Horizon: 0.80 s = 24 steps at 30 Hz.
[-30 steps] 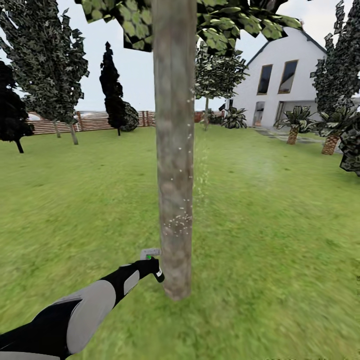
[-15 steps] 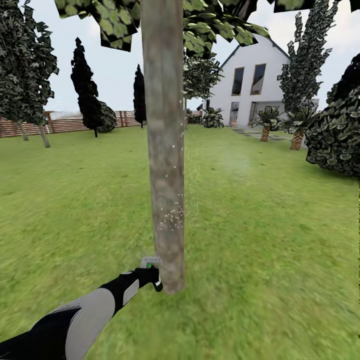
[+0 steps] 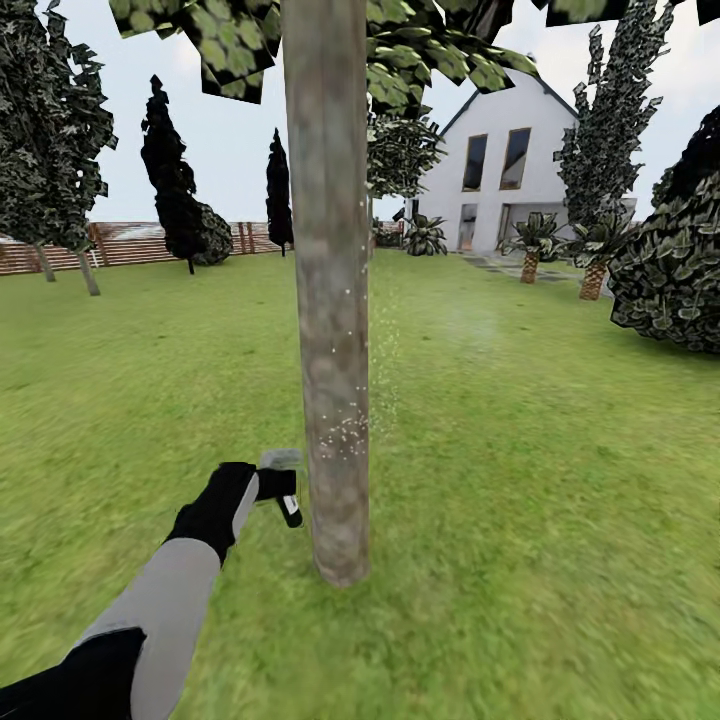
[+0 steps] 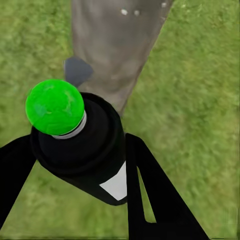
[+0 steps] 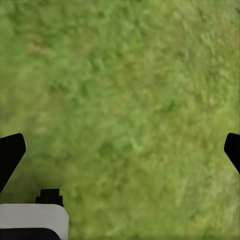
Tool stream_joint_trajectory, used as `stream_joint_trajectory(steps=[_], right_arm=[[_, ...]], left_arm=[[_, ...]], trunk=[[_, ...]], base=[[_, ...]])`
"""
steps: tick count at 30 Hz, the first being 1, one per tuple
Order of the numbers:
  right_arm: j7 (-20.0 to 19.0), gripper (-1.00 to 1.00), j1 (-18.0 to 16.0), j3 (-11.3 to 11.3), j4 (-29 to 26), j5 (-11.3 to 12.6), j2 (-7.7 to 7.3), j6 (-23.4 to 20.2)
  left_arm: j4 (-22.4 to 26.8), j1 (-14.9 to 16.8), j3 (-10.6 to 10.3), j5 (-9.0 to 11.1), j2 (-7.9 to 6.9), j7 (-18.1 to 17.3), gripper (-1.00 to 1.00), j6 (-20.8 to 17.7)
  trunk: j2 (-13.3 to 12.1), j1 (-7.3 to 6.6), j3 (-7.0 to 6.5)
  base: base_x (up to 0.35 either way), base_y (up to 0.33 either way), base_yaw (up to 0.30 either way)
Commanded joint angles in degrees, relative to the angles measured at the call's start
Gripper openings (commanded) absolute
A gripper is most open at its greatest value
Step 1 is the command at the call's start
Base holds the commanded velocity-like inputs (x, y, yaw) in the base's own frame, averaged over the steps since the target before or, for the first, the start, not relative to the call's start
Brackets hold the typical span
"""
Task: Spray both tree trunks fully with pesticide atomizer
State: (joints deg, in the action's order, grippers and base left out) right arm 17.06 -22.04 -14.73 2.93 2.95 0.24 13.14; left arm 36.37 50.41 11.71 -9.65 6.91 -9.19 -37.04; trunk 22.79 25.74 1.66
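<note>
A thick grey-brown tree trunk [image 3: 330, 300] rises right in front of me on the grass, its leafy canopy [image 3: 230, 40] overhead. My left gripper [image 3: 272, 492] is shut on the pesticide atomizer [image 3: 288, 508], a dark bottle with a pale grey spray head [image 3: 280, 460], held just left of the trunk low down. In the left wrist view the black fingers [image 4: 155, 195] clamp the bottle [image 4: 85, 150], which shows a white label and a green ball, with the trunk [image 4: 115, 45] close behind. White pesticide specks [image 3: 345, 435] dot the trunk and drift to its right. My right gripper [image 5: 120, 150] hangs open over grass.
Another leafy tree [image 3: 405, 150] stands further back, towards the white house [image 3: 500, 170]. A dark bush [image 3: 670, 280] is at the right. Dark cypress-like trees [image 3: 175, 190] and a brown slat fence [image 3: 130, 243] line the far left. Lawn stretches all around.
My left arm has lifted the atomizer higher and slightly left along the trunk. More white specks float to the right of the trunk. Earlier the head view panned right.
</note>
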Motion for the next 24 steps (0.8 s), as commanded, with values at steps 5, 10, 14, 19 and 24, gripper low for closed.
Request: stream_joint_trajectory(steps=[5, 10, 14, 19, 24], right_arm=[[0.1, 1.00, -0.1, -0.4, 0.3, 0.3, 0.10, 0.3], [0.1, 1.00, -0.1, -0.4, 0.2, 0.3, 0.11, 0.2], [0.1, 1.00, -0.1, -0.5, 0.3, 0.3, 0.16, 0.2], [0.1, 1.00, -0.1, -0.5, 0.3, 0.3, 0.18, 0.2], [0.1, 1.00, -0.1, -0.5, 0.3, 0.3, 0.20, 0.2]], left_arm=[[9.7, 1.8, 0.4, -0.5, 0.12, -0.6, -1.00, -12.5], [10.2, 9.7, 0.4, -0.7, 0.11, -0.6, -1.00, -18.0], [9.3, 15.7, 0.4, -0.8, 0.11, -0.7, -1.00, -19.5], [4.0, 25.6, 0.4, -0.8, 0.04, -0.6, -1.00, -19.7], [-0.4, 36.3, 0.4, -0.9, -0.07, -0.6, -1.00, -19.8]], trunk=[[0.1, 0.04, 0.15], [0.1, 0.04, 0.15], [0.1, 0.04, 0.15], [0.1, 0.04, 0.15], [0.1, 0.04, 0.15]], base=[[0.000, 0.000, 0.000], [0.000, 0.000, 0.000], [0.000, 0.000, 0.000], [0.000, 0.000, 0.000], [0.000, 0.000, 0.000]])
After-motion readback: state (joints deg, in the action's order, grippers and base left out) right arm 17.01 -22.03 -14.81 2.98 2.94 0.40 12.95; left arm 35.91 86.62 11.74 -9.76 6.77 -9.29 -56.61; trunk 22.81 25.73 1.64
